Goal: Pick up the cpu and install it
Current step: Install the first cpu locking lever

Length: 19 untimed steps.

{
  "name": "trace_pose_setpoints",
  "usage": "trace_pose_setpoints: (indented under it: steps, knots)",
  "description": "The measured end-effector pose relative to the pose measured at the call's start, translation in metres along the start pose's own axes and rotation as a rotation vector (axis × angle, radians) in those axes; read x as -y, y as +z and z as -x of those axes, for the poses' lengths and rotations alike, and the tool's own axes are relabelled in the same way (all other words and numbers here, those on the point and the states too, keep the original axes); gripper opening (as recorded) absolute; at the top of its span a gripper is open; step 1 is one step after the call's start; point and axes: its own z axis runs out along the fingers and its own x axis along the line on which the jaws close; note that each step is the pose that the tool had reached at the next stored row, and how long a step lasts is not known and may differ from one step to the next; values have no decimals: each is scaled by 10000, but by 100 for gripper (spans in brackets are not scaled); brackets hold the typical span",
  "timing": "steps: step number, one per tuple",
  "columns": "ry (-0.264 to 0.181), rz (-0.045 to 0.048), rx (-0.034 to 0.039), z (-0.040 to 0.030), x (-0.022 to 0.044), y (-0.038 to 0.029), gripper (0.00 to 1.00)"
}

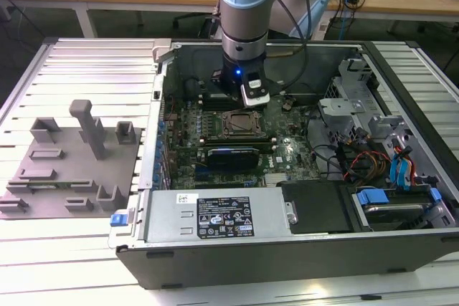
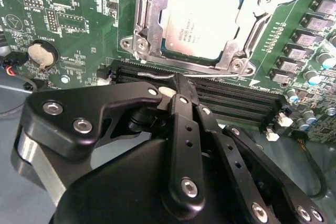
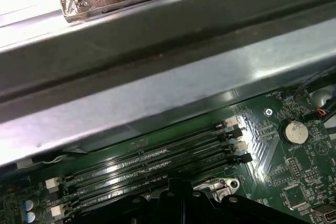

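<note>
cpu (image 2: 202,22) is flat in the socket (image 2: 142,30), silver top up, metal frame around all four sides. Dark print on the lid; not reading it off. In the exterior view the socket is mid-motherboard (image 1: 215,116), nearer the far wall of the case (image 1: 287,256) than the near one.

gripper (image 2: 181,83) hangs just off the socket's edge, over the black memory slots (image 2: 231,100). Fingers are together at the tips with nothing between them, and they're not touching the cpu. A thin wire lever (image 2: 157,77) runs along that socket edge, right by the fingertips; can't tell if it's latched.

arm (image 1: 247,5) comes straight down into the open case.

Other markings:
- White silkscreen all over the board, too small to make out.
- Power supply (image 1: 215,238) along the case's near wall has a black label (image 1: 224,220) with dense print and marks.
- Coin cell (image 3: 296,132) sits beside the ends of the memory slots.

The case is on a slatted metal table (image 1: 86,270). A grey fixture plate (image 1: 72,170) with upright blocks lies on the table by the case's side wall, at the exterior view's left.
</note>
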Motion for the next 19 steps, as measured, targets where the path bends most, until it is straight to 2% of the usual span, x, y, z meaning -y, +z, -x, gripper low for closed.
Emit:
trace_pose_setpoints:
  steps: [3,6,11,13,16,19]
  knots:
    - [141,-4,31,24,-1,36,11]
    - [241,-19,53,36,-3,44,11]
    - [572,-132,165,48,-4,56,11]
    - [575,-132,166,48,-4,56,11]
    - [600,-132,172,49,-26,-36,11]
    - [621,-131,183,41,-39,-36,11]
